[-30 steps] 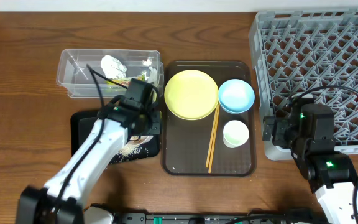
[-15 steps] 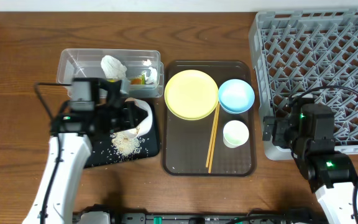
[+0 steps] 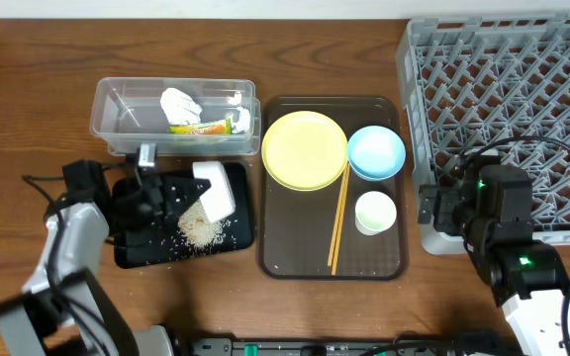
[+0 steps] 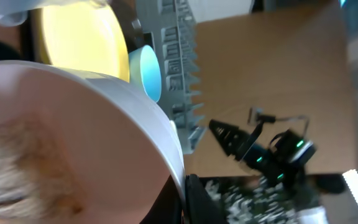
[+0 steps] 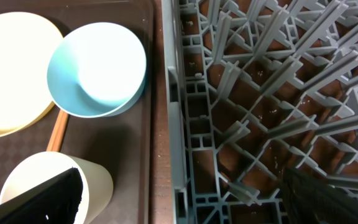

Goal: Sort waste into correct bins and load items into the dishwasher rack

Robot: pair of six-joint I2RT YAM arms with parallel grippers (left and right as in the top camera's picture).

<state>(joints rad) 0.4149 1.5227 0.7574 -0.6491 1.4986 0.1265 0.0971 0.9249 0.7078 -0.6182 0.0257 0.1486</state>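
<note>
The left gripper pinches the white bowl, tipped sideways over the black tray (rice scattered beneath); the right gripper hangs spread beside the rack.

Table: brown wood with the grain running left to right. In the overhead view it fills the frame from edge to edge. A pale strip runs along the top edge of the frame, beyond the table's far side.

Serving tray: dark brown, rectangular with rounded corners and a raised rim. It lies flat on the table at the centre of the overhead frame, long side running top to bottom. In the right wrist view the tray fills the left part of the frame, and its floor shows a fine checkered texture.
</note>
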